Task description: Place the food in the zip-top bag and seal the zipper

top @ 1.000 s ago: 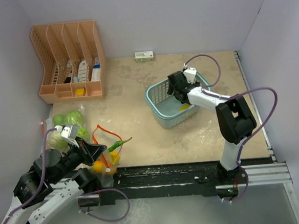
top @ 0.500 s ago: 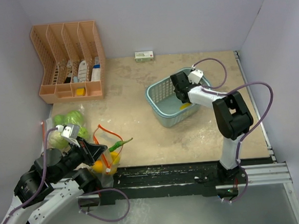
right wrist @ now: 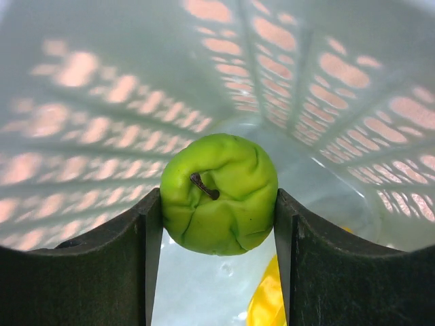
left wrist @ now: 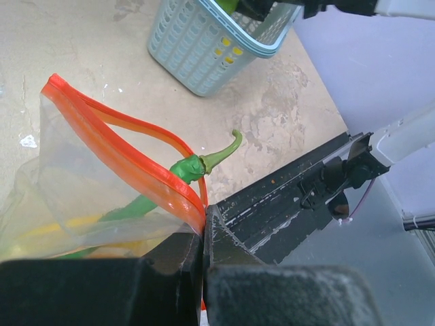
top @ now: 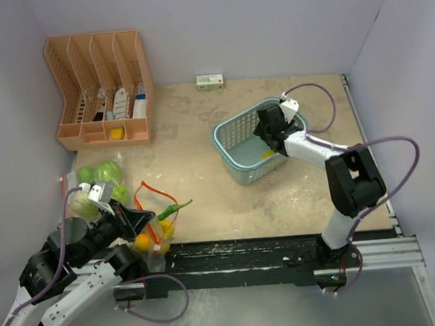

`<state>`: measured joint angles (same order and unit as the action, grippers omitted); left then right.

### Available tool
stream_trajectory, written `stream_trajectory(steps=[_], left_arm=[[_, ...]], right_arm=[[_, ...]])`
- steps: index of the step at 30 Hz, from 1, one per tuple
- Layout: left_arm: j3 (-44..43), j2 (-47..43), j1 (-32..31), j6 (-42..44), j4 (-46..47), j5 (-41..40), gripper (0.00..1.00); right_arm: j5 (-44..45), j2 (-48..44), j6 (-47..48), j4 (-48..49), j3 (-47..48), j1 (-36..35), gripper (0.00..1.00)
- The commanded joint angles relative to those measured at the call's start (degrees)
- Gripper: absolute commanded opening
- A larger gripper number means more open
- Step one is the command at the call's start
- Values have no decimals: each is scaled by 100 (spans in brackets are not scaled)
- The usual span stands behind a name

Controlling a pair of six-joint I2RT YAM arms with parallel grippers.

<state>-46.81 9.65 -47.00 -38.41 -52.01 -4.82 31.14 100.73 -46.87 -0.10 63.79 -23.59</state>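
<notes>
The clear zip-top bag (top: 148,216) with an orange zipper lies near the table's front left, mouth held open. My left gripper (top: 142,220) is shut on its zipper edge (left wrist: 170,197). A thin green chili (left wrist: 194,166) sticks out of the mouth, and yellow and orange fruits (top: 154,234) show inside. A few pale-green cabbages (top: 102,173) lie behind the bag, apparently outside it. My right gripper (top: 269,126) is inside the blue basket (top: 240,172), shut on a small green apple-like fruit (right wrist: 219,193). A yellow fruit (right wrist: 268,299) lies on the basket floor below it.
A peach desk organizer (top: 100,85) stands at the back left. A small white-and-green flat box (top: 209,81) lies by the back wall. The black base rail (top: 246,252) runs along the front edge. Walls close in on the left and right.
My right gripper has closed on the green fruit inside the basket and its arm has swung slightly outward. The left arm and the bag have not moved.
</notes>
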Motion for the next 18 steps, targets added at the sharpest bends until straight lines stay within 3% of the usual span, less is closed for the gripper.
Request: stream_trajectory(steps=[1,10,18], left_arm=[[-98,-24,-11,-92,251,-161,0],[-449,783,-11,71,1209,-355,0],[-884,2357,-11,489,2573,273,0]], right_arm=[[-780,-942,544,162,44,-2,6],[-2302,-2310,1308,0,-199,2,6],[-4570,-3501,1831,475,-652,0,6]])
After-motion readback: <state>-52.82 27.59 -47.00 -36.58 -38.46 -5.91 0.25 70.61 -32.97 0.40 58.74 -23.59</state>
